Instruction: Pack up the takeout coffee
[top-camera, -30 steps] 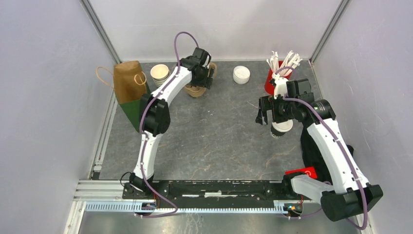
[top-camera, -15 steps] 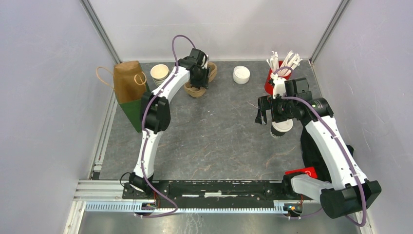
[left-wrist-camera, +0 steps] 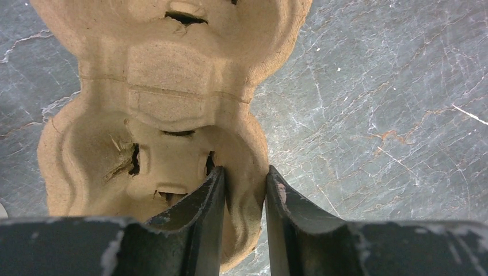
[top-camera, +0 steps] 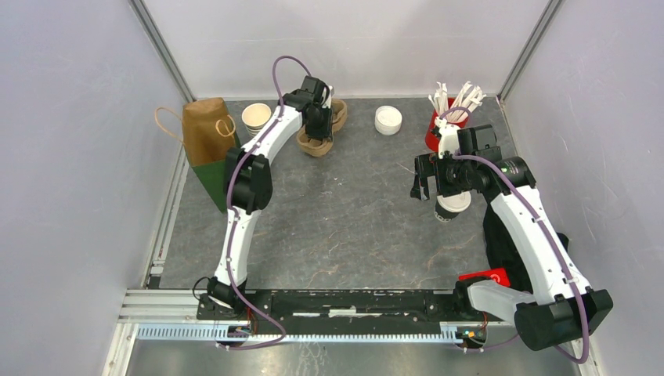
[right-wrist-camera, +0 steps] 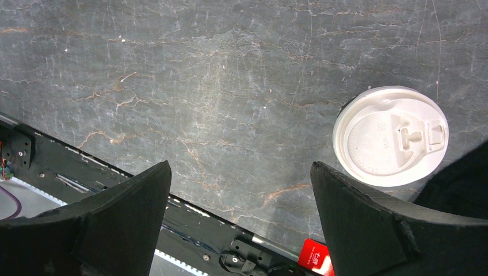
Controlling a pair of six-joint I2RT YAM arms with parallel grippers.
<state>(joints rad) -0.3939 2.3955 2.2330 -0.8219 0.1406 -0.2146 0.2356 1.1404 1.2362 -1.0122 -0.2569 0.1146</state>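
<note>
At rear | left end effector (left-wrist-camera: pixel 246 175) pinches moulded pulp carrier (left-wrist-camera: pixel 167 75) | right end effector (right-wrist-camera: pixel 240 172) wide

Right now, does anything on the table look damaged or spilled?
The cardboard cup carrier has a ragged tear in one pocket wall. The lidded coffee cup stands upright; nothing looks spilled.

Light even, diffuse, from above; no glare. Faint soft shadows under my arms on grey marbled stone tabletop (top-camera: pixel 352 227). My left pincer (left-wrist-camera: pixel 246 175) slightly soft near lens; brown moulded-pulp cup carrier (left-wrist-camera: pixel 167 86) sharp.
</note>
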